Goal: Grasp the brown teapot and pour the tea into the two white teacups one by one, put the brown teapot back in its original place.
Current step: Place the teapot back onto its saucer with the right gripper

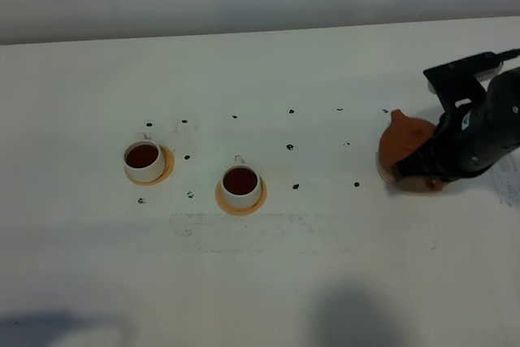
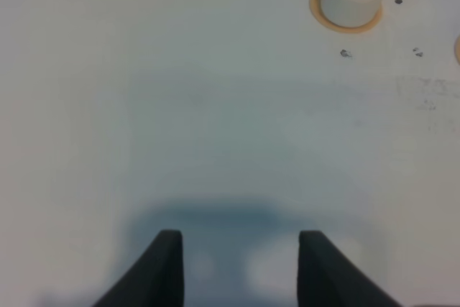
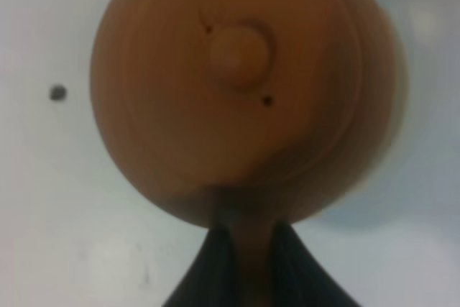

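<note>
Two filled white teacups (image 1: 145,161) (image 1: 241,186) on coasters (image 1: 166,170), teapot (image 1: 404,145) seemingly gripped

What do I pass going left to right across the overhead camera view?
Left white teacup with tea on its coaster → second filled white teacup on its coaster → brown teapot → right gripper, clamped on the teapot's handle.
</note>
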Action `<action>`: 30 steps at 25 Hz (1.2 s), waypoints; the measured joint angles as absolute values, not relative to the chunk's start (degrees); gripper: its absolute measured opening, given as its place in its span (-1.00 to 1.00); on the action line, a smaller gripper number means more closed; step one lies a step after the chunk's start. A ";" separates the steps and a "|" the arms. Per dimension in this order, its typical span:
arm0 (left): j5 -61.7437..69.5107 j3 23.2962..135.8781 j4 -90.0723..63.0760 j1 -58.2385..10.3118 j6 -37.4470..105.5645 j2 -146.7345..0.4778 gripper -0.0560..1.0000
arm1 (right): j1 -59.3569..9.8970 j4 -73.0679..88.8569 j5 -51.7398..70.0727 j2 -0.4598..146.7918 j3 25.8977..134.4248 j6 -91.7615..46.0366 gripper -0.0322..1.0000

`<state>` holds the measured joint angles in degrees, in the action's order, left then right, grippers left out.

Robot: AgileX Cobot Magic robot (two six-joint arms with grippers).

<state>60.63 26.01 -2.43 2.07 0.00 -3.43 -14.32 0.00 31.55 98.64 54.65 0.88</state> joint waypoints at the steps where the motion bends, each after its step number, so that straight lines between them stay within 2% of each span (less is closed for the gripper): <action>1: 60.63 26.01 -2.43 2.07 0.00 -3.43 -0.18 | -14.32 0.00 31.48 98.71 54.46 0.88 -0.72; 26: 60.63 26.01 -2.43 2.07 0.00 -3.43 -0.18 | -14.32 0.00 29.59 101.21 54.18 3.64 -0.71; 30: 60.63 26.01 -2.43 2.07 0.00 -3.43 -0.18 | -14.32 0.00 29.42 101.21 54.18 3.81 -0.59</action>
